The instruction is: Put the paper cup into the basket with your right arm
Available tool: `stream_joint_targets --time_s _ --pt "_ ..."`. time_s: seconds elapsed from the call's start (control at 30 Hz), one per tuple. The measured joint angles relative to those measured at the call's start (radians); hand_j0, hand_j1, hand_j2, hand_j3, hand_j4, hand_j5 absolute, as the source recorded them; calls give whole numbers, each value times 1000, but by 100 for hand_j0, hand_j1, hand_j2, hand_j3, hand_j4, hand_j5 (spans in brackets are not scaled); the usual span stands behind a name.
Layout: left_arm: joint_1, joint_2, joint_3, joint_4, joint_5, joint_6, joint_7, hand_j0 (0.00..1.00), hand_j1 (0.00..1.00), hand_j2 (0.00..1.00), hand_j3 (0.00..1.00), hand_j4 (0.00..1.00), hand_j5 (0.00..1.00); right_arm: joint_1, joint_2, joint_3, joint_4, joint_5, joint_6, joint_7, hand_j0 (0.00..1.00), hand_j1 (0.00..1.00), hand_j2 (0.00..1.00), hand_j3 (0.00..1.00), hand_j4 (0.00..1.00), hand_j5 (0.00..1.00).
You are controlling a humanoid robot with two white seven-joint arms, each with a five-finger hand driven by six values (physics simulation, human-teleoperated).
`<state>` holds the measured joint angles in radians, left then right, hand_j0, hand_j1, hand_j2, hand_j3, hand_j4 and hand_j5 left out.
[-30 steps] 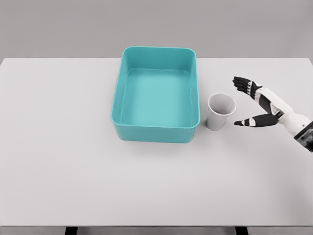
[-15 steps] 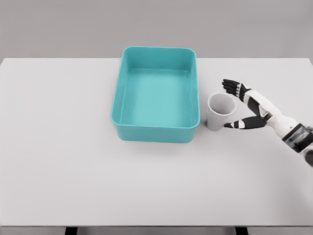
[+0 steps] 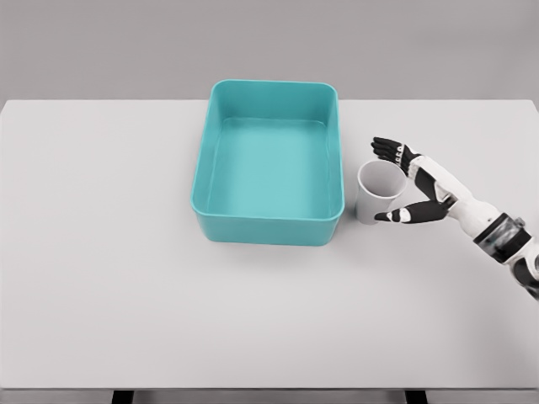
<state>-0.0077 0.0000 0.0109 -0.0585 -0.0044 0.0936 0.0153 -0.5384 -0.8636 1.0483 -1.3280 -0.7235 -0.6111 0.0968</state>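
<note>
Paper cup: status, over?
Right hand open, flanking paper cup, no grip yet. Cup upright on table beside basket. Nothing in the way.

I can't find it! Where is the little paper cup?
In the head view, the paper cup stands upright on the white table, just right of the teal basket, with the right hand open around it.

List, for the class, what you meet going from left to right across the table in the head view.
Teal basket → white paper cup, upright just right of the basket → right hand, fingers spread around the cup's right side.
</note>
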Motion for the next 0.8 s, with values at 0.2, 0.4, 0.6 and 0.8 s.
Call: stream_joint_targets --time_s 0.2,0.4,0.6,0.8 --pt "0 0 0 0 0 0 0 100 100 100 100 100 100 0 10 0 0 -1 0 0 100 100 100 100 100 100" --pt "0 0 0 0 0 0 0 100 100 100 100 100 100 -2 17 0 0 -2 0 0 100 100 100 100 100 100" --pt "0 0 0 0 0 0 0 100 100 100 100 100 100 -2 21 1 0 -1 0 0 76 76 76 76 76 76" --pt "0 0 0 0 0 0 0 100 100 100 100 100 100 -3 21 0 0 -2 0 1 63 63 63 63 63 63"
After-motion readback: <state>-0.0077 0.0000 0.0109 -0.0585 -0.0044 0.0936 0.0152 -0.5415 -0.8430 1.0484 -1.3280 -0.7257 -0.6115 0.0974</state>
